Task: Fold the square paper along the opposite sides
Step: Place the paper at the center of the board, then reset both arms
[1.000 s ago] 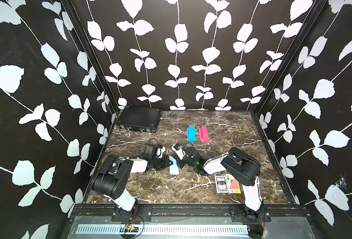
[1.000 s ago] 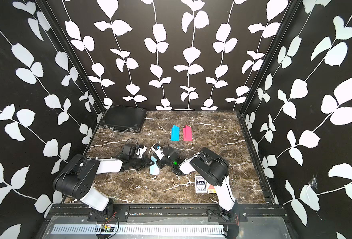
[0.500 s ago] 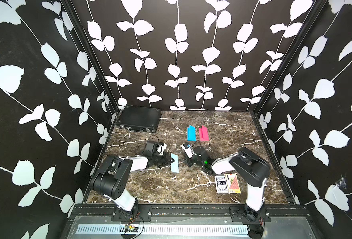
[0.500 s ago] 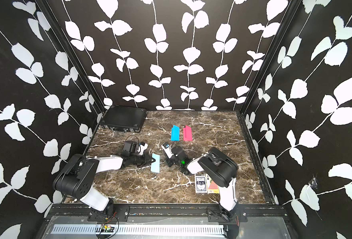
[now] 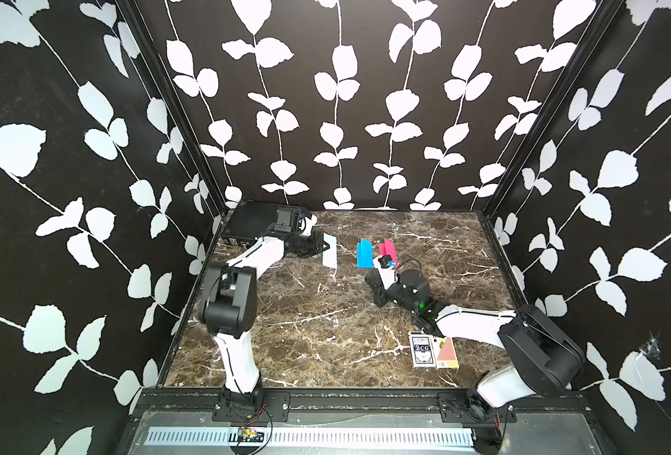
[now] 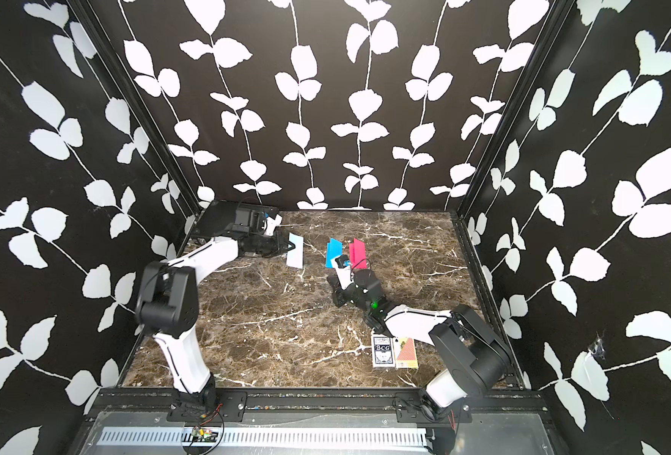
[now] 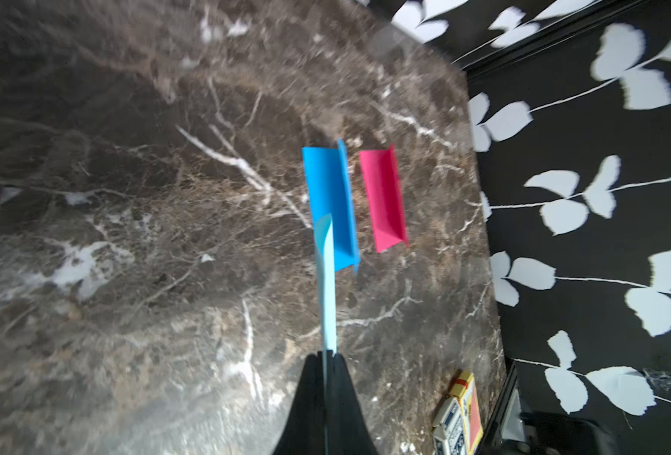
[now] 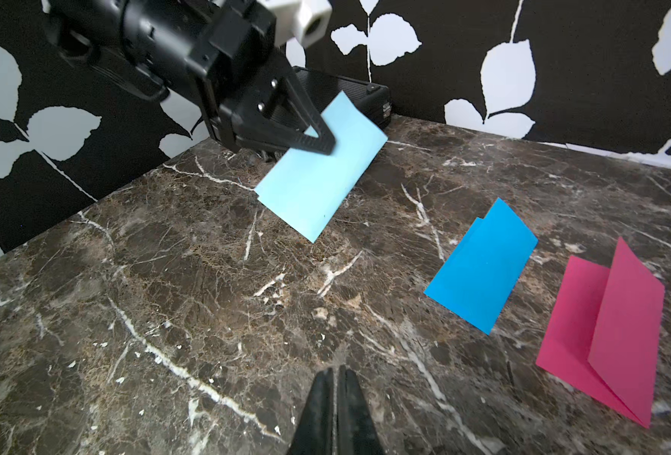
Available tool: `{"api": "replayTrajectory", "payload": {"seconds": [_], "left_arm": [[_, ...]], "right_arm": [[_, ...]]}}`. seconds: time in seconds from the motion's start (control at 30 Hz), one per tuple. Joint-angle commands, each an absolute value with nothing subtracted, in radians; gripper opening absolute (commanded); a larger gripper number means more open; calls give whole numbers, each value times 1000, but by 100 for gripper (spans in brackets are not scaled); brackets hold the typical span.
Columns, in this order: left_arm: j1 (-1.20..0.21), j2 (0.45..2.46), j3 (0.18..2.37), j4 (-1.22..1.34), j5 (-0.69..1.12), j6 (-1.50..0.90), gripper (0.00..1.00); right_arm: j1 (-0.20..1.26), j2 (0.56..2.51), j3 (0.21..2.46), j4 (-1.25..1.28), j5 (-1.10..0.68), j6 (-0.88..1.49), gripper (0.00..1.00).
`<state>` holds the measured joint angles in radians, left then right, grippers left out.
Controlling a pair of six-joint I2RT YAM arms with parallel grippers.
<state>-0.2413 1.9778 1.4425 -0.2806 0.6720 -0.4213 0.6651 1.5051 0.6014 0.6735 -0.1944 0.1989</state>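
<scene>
1. Black walls with a white leaf print close in three sides of a brown marbled table (image 5: 318, 335).
2. Left gripper (image 8: 323, 144): the fingers are pressed together on a light blue paper (image 8: 322, 185), pinching it near one edge. This shows in the right wrist view and in the left wrist view, where the sheet (image 7: 326, 283) runs edge-on out of the closed fingers.
3. The light blue paper is folded in half into a rectangle. It hangs tilted in the grip, toward the far edge of the table and left of its middle. Whether its lowest corner touches the table cannot be told.
4. Right gripper (image 8: 335, 372): the fingers are pressed together with nothing between them. It is raised over the middle of the table, apart from the light blue paper.
5. A blue folded paper (image 5: 364, 254) and a pink folded paper (image 5: 387, 247) lie side by side near the far edge, apart from each other. Both have sprung partly open along the crease.
6. The light blue paper is between a black case (image 5: 247, 220) in the far left corner and the blue folded paper.
7. Two card decks (image 5: 434, 350) lie side by side toward the near right corner, under the right arm.
</scene>
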Motion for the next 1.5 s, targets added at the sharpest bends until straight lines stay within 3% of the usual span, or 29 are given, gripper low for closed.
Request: {"api": "replayTrajectory", "payload": {"seconds": [0.0,0.37,0.4,0.43,0.57,0.63,0.83,0.93,0.97,1.07,1.17,1.33,1.47], "left_arm": [[-242,2071,1532,-354,696,-386,0],[-264,2322,1782,-307,742,-444,0],[-265,2338,1800,-306,740,-447,5],[-265,2348,1813,-308,737,-447,11],[-264,2360,1842,-333,701,-428,62],[-265,2353,1848,-356,670,-419,98],[-267,2239,1812,-396,529,-404,98],[-274,2084,1711,-391,410,-373,99],[-279,2014,1647,-358,372,-362,99],[-303,1788,1426,-220,219,-367,99],[-308,1585,1165,-59,30,-437,99],[-313,1294,797,147,-207,-12,99],[-232,1263,567,385,-237,177,99]], "right_arm": [[636,1456,565,711,-224,222,9],[601,1461,565,675,-233,238,9],[601,1464,572,675,-236,238,10],[599,1466,577,675,-239,238,10],[594,1455,591,618,-227,228,16],[587,1443,595,599,-220,223,25],[555,1368,617,508,-188,218,54],[552,1293,611,448,-62,192,85],[551,1273,610,418,36,190,88],[552,1217,590,391,323,167,89],[548,1172,521,473,434,60,89],[537,1300,505,581,681,-111,92],[425,1428,535,692,671,-225,99]]}}
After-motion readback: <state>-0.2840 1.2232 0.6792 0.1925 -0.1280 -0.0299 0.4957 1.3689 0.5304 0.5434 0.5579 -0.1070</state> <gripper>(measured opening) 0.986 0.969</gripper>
